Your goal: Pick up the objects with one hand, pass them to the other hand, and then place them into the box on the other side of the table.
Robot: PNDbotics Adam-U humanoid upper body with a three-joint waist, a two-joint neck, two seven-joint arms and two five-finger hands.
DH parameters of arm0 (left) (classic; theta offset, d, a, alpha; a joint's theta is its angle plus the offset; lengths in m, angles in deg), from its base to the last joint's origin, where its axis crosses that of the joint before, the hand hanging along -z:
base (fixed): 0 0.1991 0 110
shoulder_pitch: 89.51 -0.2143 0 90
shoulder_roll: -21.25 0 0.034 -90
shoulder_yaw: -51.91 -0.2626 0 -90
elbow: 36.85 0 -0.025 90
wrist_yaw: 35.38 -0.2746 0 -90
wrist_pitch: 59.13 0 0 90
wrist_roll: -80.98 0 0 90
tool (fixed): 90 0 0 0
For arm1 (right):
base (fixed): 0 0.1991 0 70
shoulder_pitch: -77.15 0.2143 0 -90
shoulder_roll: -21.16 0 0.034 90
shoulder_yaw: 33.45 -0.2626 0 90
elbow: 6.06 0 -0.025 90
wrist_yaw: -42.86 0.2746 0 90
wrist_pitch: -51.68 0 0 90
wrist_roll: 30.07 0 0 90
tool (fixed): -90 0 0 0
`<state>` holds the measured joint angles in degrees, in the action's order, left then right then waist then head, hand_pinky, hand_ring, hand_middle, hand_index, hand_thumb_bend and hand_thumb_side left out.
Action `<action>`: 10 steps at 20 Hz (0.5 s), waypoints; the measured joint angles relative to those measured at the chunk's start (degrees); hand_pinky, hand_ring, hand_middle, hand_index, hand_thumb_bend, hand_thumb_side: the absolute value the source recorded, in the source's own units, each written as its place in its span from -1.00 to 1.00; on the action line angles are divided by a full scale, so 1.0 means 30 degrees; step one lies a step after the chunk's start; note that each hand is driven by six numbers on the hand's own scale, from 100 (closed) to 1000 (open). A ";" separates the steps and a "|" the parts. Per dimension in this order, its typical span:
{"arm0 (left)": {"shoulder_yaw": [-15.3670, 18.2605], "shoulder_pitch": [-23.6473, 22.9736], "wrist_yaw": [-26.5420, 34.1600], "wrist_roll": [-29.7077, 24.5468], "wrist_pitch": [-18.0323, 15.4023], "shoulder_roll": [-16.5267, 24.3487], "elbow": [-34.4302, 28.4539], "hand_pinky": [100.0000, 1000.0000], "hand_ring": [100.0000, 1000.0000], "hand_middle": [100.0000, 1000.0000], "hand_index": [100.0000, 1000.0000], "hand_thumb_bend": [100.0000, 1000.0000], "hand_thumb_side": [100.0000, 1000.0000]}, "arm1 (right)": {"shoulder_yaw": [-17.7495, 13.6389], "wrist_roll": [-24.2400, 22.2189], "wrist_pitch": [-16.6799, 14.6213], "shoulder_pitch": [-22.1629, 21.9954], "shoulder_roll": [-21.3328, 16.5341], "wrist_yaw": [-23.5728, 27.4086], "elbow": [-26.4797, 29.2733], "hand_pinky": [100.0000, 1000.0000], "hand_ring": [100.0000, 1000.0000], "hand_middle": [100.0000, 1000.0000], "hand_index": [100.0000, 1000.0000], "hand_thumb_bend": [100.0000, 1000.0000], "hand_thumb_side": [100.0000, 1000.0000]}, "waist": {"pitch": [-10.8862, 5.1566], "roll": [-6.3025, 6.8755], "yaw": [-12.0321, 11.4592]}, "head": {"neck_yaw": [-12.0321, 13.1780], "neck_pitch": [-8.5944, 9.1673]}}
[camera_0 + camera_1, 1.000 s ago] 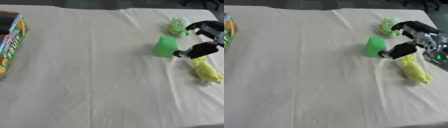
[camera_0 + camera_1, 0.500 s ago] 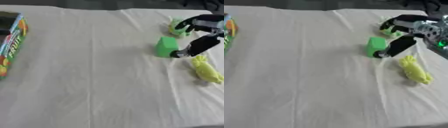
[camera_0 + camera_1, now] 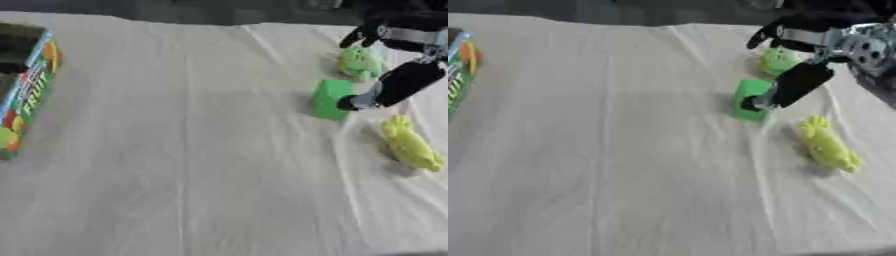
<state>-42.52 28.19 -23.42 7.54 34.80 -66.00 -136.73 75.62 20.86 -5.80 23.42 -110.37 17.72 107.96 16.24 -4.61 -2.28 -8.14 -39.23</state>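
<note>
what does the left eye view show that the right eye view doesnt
Only the left eye view shows most of the colourful box at the table's left edge, with its dark open top and printed side.

Only the right eye view shows more of the right arm's silver joint behind the right hand; of the box it catches just a sliver.

Both show the green block with the hand raised in front of it, the pale green toy farther back, the yellow-green toy nearer, and the white tablecloth.

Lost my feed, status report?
Right hand open, high above the table. Left hand unseen. Box far left; nothing blocking.
</note>
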 measured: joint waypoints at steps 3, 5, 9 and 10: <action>0.0001 0.0000 -0.0001 0.0000 0.0000 0.0070 0.0007 0.13 0.42 0.55 0.47 -0.78 0.58 | 0.0135 0.0017 0.0017 0.0004 0.0154 -0.0130 0.0000 0.90 0.84 0.86 0.81 0.02 -0.36 | 0.0000 0.0024 0.0016 | 0.0001 0.0000; 0.0001 0.0000 -0.0001 0.0001 0.0001 0.0115 0.0041 0.13 0.42 0.55 0.47 -0.78 0.58 | 0.0154 0.0091 0.0091 0.0002 0.0282 -0.0265 0.0000 0.90 0.85 0.87 0.82 0.05 -0.37 | 0.0000 0.0060 0.0016 | 0.0000 0.0000; 0.0005 0.0001 -0.0001 0.0012 -0.0002 0.0124 0.0092 0.13 0.42 0.55 0.47 -0.78 0.58 | 0.0213 0.0320 0.0320 -0.0186 0.0469 -0.0753 0.0000 0.90 0.85 0.87 0.82 0.04 -0.37 | 0.0000 0.0118 -0.0024 | -0.0035 0.0000; 0.0005 0.0001 -0.0001 0.0016 0.0000 0.0124 0.0094 0.13 0.42 0.55 0.47 -0.78 0.58 | 0.0253 0.0379 0.0379 -0.0235 0.0502 -0.0869 0.0000 0.91 0.86 0.87 0.82 0.05 -0.38 | 0.0000 0.0121 -0.0025 | -0.0042 0.0000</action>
<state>-42.50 28.19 -23.42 7.58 34.80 -65.63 -136.45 76.38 22.00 -4.67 22.72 -108.86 15.11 107.96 16.24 -4.25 -2.35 -8.27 -39.23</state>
